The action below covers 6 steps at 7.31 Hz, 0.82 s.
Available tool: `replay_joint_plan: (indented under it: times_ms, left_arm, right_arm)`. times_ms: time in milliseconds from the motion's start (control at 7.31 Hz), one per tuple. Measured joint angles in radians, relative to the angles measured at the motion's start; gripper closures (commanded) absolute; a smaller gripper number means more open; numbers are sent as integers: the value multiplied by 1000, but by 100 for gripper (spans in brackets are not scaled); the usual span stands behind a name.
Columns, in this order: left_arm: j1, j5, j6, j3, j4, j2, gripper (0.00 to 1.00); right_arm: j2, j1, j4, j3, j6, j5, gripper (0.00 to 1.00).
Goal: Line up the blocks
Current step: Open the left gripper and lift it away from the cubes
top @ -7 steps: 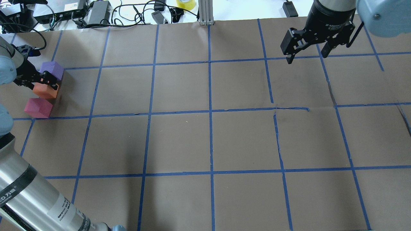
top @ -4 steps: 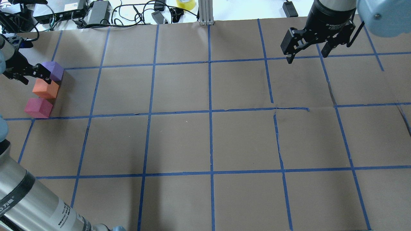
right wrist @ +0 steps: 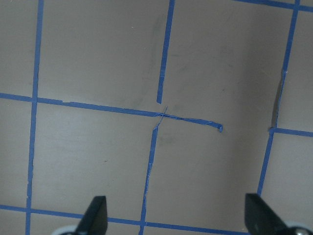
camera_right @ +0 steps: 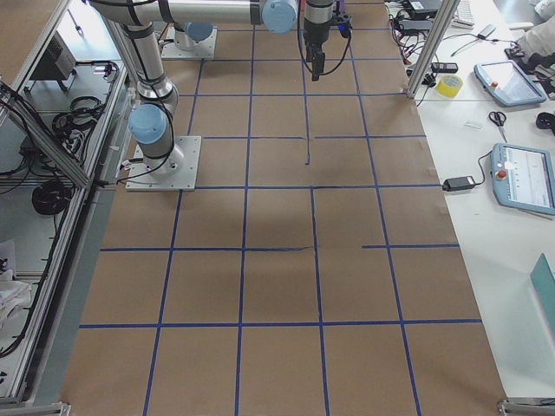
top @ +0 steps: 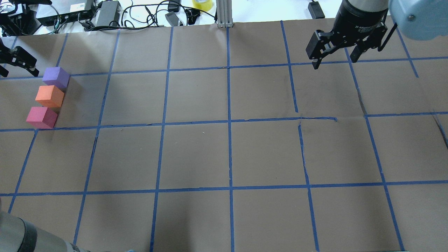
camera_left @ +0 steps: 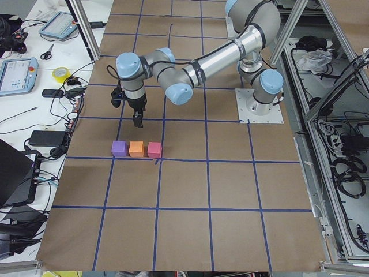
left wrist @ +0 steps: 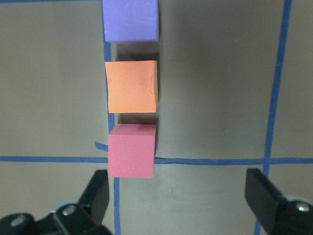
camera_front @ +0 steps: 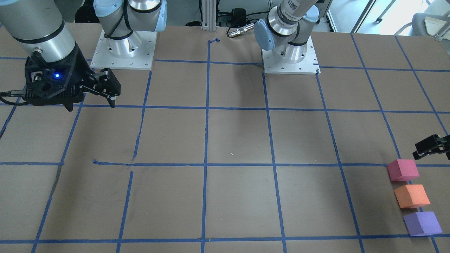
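Three in line: purple block [top: 55, 77], orange block [top: 50, 96], red-pink block [top: 41, 117]; left end effector [left wrist: 178, 193] spread; right end effector [top: 334, 60] spread.

left gripper [top: 19, 70] off orange block [top: 49, 96], backed away

1.0 s ago it sat low over the orange block, fingers at its sides, partly hiding it. 0.5 s ago it was raised, up against the purple block [top: 56, 77]. Now it is clear of the row, out at the overhead view's left edge, jaws wide apart with nothing between them. Orange block now fully uncovered, sitting free. Left arm's silver forearm [top: 21, 238] has slid almost out of the overhead view's lower left corner.
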Motion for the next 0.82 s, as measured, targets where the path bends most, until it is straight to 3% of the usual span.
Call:
replay_joint_plan:
  times_ms: [411, 821]
  left_arm:
    - [-120, 6, -159, -32, -122, 165, 0]
    - [-330, 13, -361, -95, -124, 246, 0]
  right_arm:
    - [0, -2, 0, 0, -1, 0, 0]
    - [0, -2, -1, 1, -1, 0, 0]
